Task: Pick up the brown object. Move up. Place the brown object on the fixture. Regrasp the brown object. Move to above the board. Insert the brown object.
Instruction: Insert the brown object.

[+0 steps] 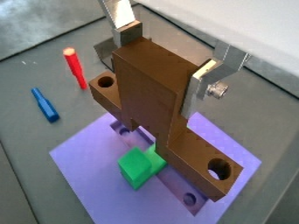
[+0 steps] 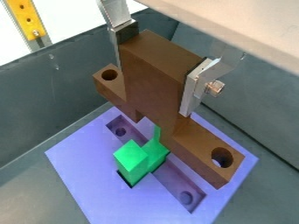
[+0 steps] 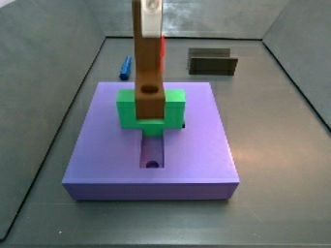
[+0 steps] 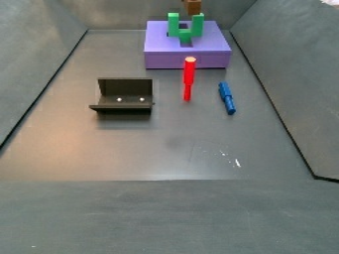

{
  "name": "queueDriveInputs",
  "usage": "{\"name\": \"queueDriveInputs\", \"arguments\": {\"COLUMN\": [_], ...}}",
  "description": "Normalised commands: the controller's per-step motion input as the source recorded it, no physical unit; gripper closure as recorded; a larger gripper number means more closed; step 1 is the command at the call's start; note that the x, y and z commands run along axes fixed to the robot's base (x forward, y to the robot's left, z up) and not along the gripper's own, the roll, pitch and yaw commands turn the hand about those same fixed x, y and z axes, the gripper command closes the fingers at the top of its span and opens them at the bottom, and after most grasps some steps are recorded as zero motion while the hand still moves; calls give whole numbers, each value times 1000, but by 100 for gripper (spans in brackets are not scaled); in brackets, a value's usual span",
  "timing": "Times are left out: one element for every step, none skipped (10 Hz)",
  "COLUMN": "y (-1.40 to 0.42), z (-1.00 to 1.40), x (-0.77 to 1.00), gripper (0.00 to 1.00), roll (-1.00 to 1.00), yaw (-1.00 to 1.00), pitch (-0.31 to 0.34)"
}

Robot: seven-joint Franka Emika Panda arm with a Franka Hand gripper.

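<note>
My gripper is shut on the upper end of the brown object, which hangs upright. In a side view the gripper holds the brown object over the purple board. Its lower end, with a round hole, hangs above the green U-shaped block, above the central slot. It does not touch the board. Both wrist views show the board and green block below. The fixture stands bare on the floor.
A red peg stands on the floor in front of the board, with a blue peg lying next to it. Grey walls enclose the floor. A yellow strip is beyond one wall.
</note>
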Motion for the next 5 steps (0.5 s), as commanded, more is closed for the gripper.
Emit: {"name": "queueDriveInputs", "arguments": {"y": [-203, -37, 0, 0, 6], "z": [-346, -326, -251, -220, -217], "x": [240, 123, 89, 63, 37], "gripper": [100, 100, 100, 100, 100], "roll": [124, 170, 126, 69, 21], "yaw": [-169, -300, -229, -183, -149], "pitch": [71, 123, 107, 79, 53]}}
